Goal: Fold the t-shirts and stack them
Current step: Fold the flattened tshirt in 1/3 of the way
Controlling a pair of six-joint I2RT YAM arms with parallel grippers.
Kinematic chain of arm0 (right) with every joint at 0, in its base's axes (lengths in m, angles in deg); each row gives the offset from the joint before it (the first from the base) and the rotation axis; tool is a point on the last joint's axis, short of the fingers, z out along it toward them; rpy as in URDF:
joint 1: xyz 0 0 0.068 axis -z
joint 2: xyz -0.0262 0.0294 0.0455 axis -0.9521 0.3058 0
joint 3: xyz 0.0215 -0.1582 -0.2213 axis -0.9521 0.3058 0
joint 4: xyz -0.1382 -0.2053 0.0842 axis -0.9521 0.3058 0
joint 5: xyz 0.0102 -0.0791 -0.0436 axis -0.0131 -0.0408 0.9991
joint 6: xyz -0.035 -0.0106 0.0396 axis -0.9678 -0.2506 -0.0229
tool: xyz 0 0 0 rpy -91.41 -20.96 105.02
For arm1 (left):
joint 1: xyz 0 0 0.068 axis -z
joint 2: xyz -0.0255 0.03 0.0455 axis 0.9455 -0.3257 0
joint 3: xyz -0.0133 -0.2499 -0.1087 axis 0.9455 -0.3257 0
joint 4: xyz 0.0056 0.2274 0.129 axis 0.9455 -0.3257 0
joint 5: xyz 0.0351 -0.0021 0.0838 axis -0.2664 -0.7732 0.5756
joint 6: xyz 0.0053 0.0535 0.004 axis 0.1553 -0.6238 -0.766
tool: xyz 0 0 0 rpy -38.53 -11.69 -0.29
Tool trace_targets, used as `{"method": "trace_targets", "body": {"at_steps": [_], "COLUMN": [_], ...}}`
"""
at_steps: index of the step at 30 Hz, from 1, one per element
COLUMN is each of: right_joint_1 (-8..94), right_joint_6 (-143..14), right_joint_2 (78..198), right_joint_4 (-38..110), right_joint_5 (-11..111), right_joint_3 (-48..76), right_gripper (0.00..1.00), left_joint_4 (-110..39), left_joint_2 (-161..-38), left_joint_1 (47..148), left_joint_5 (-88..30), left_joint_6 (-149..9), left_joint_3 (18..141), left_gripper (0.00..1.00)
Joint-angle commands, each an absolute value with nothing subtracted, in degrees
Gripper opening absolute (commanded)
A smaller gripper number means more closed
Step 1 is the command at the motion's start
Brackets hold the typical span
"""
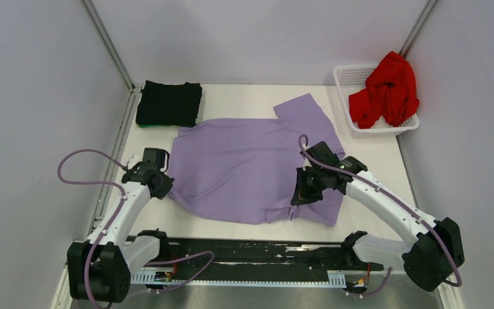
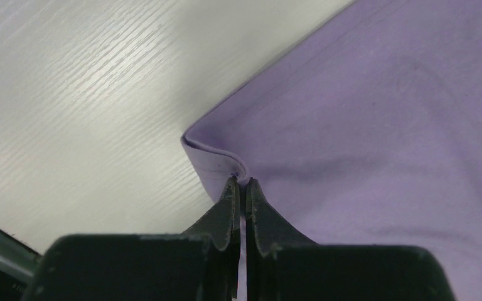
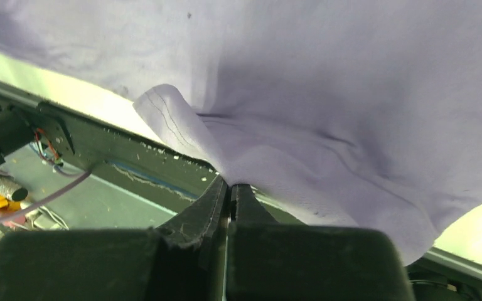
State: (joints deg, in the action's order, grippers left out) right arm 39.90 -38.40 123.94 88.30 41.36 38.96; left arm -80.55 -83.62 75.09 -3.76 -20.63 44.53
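Note:
A lavender t-shirt (image 1: 244, 164) lies spread across the middle of the table. My left gripper (image 1: 165, 187) is shut on its near left hem corner (image 2: 216, 164), pinched between the fingertips. My right gripper (image 1: 298, 196) is shut on the near right part of the same shirt (image 3: 326, 125), and the cloth there is lifted off the table. A black t-shirt (image 1: 169, 103) lies folded at the far left. A red t-shirt (image 1: 387, 90) is bunched in the white basket (image 1: 346, 78) at the far right.
Grey walls close in the table on three sides, with metal posts at the back corners. A black rail (image 1: 257, 254) with wiring runs along the near edge between the arm bases. Bare tabletop (image 2: 88, 94) lies left of the lavender shirt.

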Motion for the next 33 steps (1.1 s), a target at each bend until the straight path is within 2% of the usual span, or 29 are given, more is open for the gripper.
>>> {"method": "trace_targets", "body": {"at_steps": [1, 10, 24, 29, 33], "right_joint_1": [44.4, 53.4, 60.8, 62.4, 62.5], "right_joint_6": [-44.6, -50.8, -59.6, -61.2, -63.0], "right_joint_2": [126.9, 131.7, 148.3, 152.7, 151.6], "right_joint_4": [86.1, 81.5, 77.4, 77.6, 77.4], "right_joint_5": [43.5, 42.8, 43.1, 43.8, 42.9], "right_joint_3": [34.1, 27.1, 14.3, 10.6, 11.2], "right_gripper": [0.0, 0.0, 0.0, 0.0, 0.0], "left_joint_4": [-75.9, -73.8, -71.8, -67.1, -62.2], "left_joint_2": [-88.2, -97.7, -104.5, -103.5, -99.8], "left_joint_1": [75.0, 75.1, 74.6, 74.5, 74.4], "left_joint_5": [-1.1, -0.1, 3.1, 3.1, 1.3], "left_joint_6": [-21.3, -23.1, -23.4, -23.1, -24.3], "left_joint_3": [49.1, 55.3, 60.1, 58.1, 54.3], "left_gripper": [0.0, 0.0, 0.0, 0.0, 0.01]}}
